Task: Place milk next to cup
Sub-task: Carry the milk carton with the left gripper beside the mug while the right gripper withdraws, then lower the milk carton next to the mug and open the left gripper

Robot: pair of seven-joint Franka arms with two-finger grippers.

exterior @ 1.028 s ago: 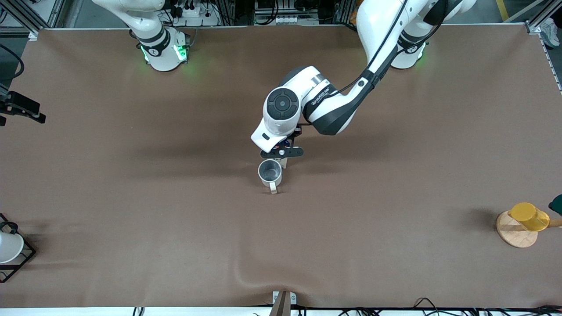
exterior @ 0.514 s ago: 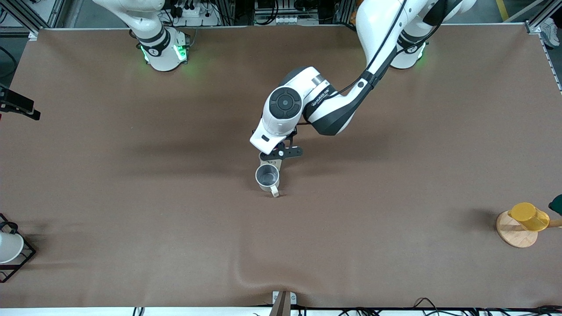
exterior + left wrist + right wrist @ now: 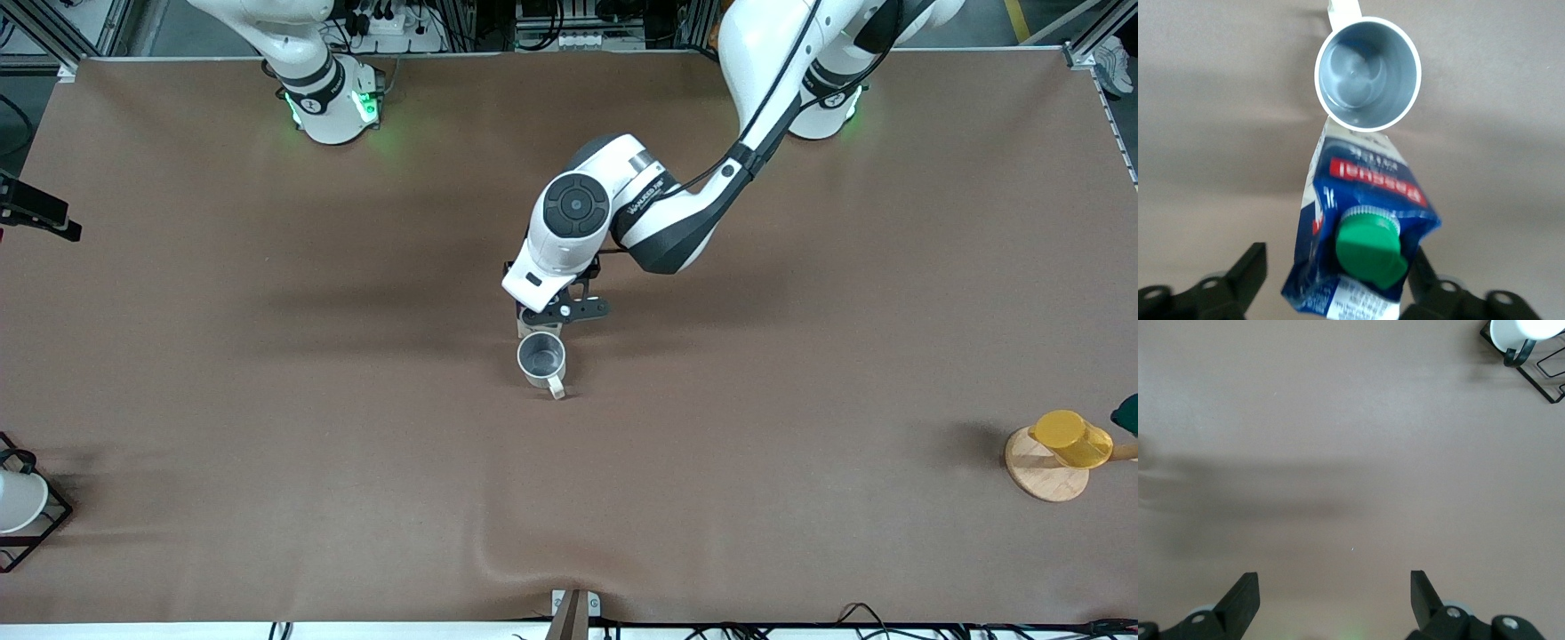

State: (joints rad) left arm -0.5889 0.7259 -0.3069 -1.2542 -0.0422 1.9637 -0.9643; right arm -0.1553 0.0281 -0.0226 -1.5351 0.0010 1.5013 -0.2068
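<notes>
The milk (image 3: 1365, 220), a dark blue carton with a green screw cap and a red label mark, stands on the table right against the cup (image 3: 1368, 73). The cup (image 3: 542, 357) is cream-white with a grey inside, its handle toward the front camera. My left gripper (image 3: 1335, 280) is open and straddles the carton's top, with a gap beside one finger (image 3: 1248, 270). In the front view the left gripper (image 3: 553, 313) covers the milk, and only a pale corner (image 3: 525, 327) shows. My right gripper (image 3: 1331, 597) hangs open over bare cloth with nothing in it.
A yellow cup on a round wooden base (image 3: 1062, 449) stands at the left arm's end of the table. A plain white cup in a black wire rack (image 3: 22, 507) stands at the right arm's end, also seen in the right wrist view (image 3: 1528, 337). Brown cloth covers the table.
My left gripper has opened and let go of the milk. The milk and the left gripper moved a little toward the right arm's end. The cup was nudged slightly nearer the front camera.
</notes>
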